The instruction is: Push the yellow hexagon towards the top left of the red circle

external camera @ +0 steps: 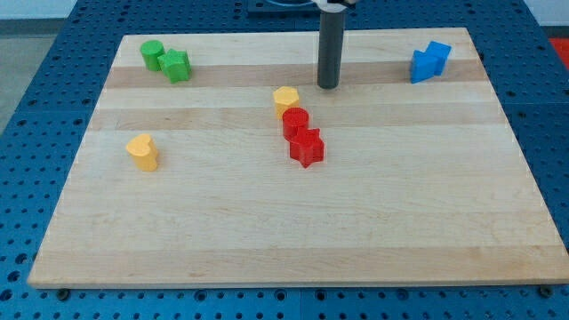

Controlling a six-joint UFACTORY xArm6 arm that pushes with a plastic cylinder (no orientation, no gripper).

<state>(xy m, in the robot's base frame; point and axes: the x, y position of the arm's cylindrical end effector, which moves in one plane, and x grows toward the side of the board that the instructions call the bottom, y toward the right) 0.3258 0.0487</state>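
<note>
The yellow hexagon (285, 99) sits near the board's middle, touching the top-left side of the red circle (295, 122). A red star (307, 148) lies just below and right of the red circle, touching it. My tip (328, 86) rests on the board a little to the right of and slightly above the yellow hexagon, with a small gap between them.
A yellow heart-shaped block (142, 152) lies at the view's left. A green circle (152, 55) and a green star (177, 65) sit together at top left. Two blue blocks (429, 62) sit together at top right. The wooden board (267, 240) rests on a blue perforated table.
</note>
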